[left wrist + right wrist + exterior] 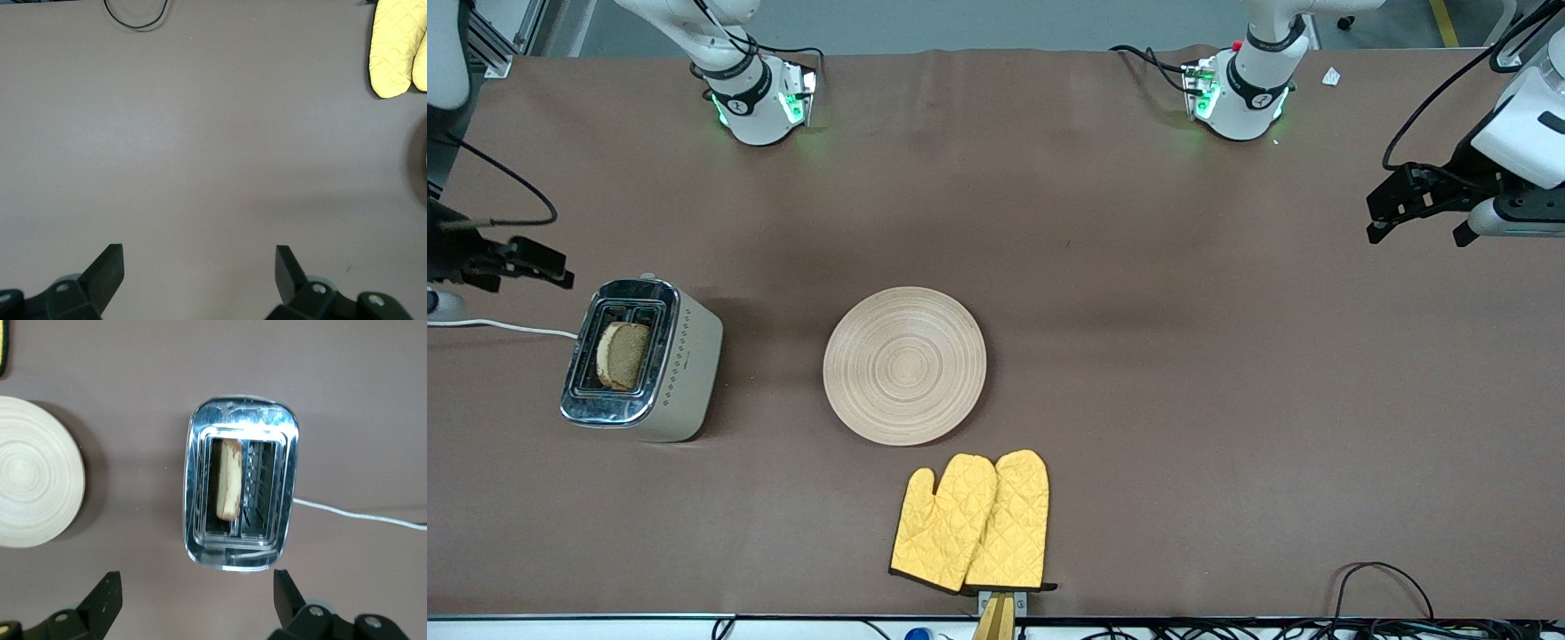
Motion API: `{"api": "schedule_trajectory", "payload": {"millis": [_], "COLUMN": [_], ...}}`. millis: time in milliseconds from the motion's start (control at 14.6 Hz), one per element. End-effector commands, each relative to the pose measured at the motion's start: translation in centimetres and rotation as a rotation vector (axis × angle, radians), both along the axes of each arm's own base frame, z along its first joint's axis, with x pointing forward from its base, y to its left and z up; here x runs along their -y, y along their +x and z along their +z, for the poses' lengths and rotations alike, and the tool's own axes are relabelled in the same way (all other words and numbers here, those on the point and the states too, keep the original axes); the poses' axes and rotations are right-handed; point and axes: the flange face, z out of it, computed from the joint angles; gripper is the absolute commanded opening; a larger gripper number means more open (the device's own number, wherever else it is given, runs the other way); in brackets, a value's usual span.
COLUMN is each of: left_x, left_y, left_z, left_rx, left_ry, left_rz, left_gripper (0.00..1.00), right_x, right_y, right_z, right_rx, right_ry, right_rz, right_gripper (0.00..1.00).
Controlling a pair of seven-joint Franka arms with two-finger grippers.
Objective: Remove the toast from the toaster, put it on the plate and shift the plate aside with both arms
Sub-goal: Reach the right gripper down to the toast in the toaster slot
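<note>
Right gripper: fingers spread wide, holding nothing, hanging directly over the toaster at the right arm's end of the table.
Left gripper: fingers equally wide apart, holding nothing, over bare brown tablecloth at the left arm's end, well apart from every task item; this arm waits.

Toast: one slice, standing on edge in one of the toaster's two slots, directly under the right gripper; the second slot holds nothing. Nothing lies between the gripper and the slice.
Toaster: one, chrome top, pale body, a white cord trailing off its end.
Plate: one, round, pale wood with ring grooves, bare, flat on the cloth beside the toaster, toward the left arm's end from it.
Oven mitts: two, yellow quilted, side by side and overlapping, nearer the front camera than the plate, just apart from its rim.
Black cable loop: one, at the table edge near the left gripper's end.
</note>
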Motion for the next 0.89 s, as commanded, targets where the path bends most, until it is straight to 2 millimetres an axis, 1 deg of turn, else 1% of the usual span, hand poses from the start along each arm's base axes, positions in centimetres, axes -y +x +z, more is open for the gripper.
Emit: {"api": "schedule_trajectory", "payload": {"millis": [0,275,481,618,824], "left_x": [0.0,0.1,0.0,0.0,0.0], "left_y": [0.4,0.5,0.4,0.4,0.4], "left_z": [0.2,0.2,0.3,0.2,0.2], "left_rx": [-0.002,-0.002,-0.002,-0.004,-0.004], "left_ry": [0.003,0.003,0.001,-0.001,0.002], "left_rz": [-0.009,-0.009,-0.007,-0.007,-0.007], "left_gripper": [1.00,1.00,1.00,1.00,1.00], "right_x": [0.4,1.0,1.8,1.7,1.9], "right_y": [1.9,3.5,3.9,3.7,3.7], "right_z": [-4.5,-9.8,-13.4,-14.6,-14.7], "right_rx": [-0.003,-0.015,-0.013,-0.020,-0.020], "right_ry": [-0.019,-0.039,-0.033,-0.032,-0.033], "right_rz": [0.009,0.016,0.008,0.010,0.008], "right_gripper": [1.00,1.00,1.00,1.00,1.00]}}
